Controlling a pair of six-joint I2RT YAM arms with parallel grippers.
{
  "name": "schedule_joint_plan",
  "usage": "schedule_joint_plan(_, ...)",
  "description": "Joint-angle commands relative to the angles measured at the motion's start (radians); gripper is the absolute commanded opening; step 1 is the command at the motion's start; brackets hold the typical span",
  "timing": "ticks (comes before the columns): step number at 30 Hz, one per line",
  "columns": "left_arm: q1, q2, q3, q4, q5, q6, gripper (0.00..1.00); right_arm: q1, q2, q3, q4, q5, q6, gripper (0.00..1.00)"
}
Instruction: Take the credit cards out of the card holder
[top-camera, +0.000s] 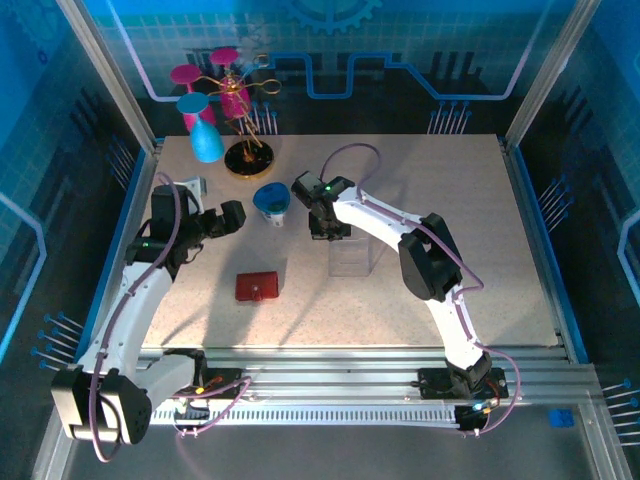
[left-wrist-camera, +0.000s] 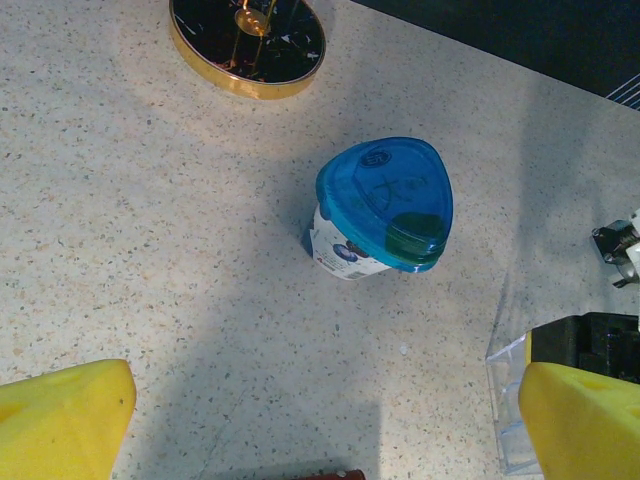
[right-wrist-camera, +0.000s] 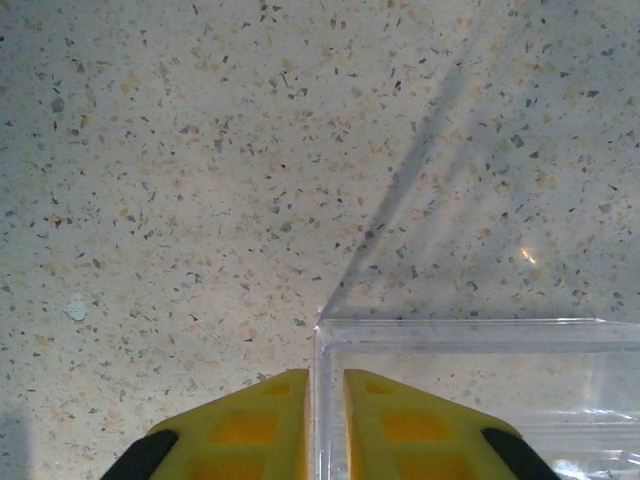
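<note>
From the top external view I read the whole layout. The card holder (top-camera: 257, 287) lies flat on the table (top-camera: 450, 200), left of centre and toward the near side, well apart from both grippers. It is a small red rectangle, closed, with a small tab at the middle of its near edge. The clear tray (top-camera: 352, 257) stands near it, to the right and slightly farther away. The right gripper (top-camera: 328, 228) sits at the tray's far left corner. The left gripper (top-camera: 232, 215) hangs above the table, far and left of the holder, with a blue-lidded cup (top-camera: 272, 200) between the two grippers. A stand (top-camera: 235, 110) carrying pink and blue cups occupies the far left. The top view does not resolve either jaw gap; the wrist views do. In the right wrist view, the right gripper's yellow fingers (right-wrist-camera: 250, 425) straddle the tray's thin clear wall. They are parted only a little: one pad is against the wall and a narrow strip of table shows beside the other, so I read the jaws as slightly open rather than clamped. In the left wrist view, the left gripper's fingers (left-wrist-camera: 60, 420) sit at opposite edges of the frame, fully spread and holding nothing. The cup stands upright on the table ahead of them, with the stand's black gold-rimmed base (left-wrist-camera: 248, 40) beyond it. A thin dark red edge at the bottom of that frame is possibly the holder.
</note>
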Motion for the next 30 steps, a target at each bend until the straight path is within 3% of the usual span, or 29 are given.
schedule_joint_plan(1,-0.007,0.009,-0.011,0.004,0.004,-0.015,0.99,-0.008,-0.03,0.012,0.003,0.01,-0.013,0.2)
schedule_joint_plan(6,-0.01,0.025,-0.012,-0.023,0.013,-0.028,0.99,-0.009,-0.081,-0.016,0.022,0.0,-0.045,0.23)
schedule_joint_plan(14,-0.018,0.077,-0.082,-0.022,0.135,-0.128,0.96,-0.027,-0.203,-0.114,0.097,-0.151,-0.182,0.28)
schedule_joint_plan(20,-0.034,0.137,-0.154,0.001,0.185,-0.198,0.93,-0.048,-0.356,-0.319,0.206,-0.304,-0.261,0.34)
schedule_joint_plan(24,-0.045,0.184,-0.2,0.027,0.207,-0.229,0.9,-0.058,-0.472,-0.501,0.294,-0.397,-0.284,0.48)
schedule_joint_plan(30,-0.053,0.277,-0.187,0.021,0.238,-0.202,0.87,-0.059,-0.562,-0.723,0.368,-0.533,-0.282,0.56)
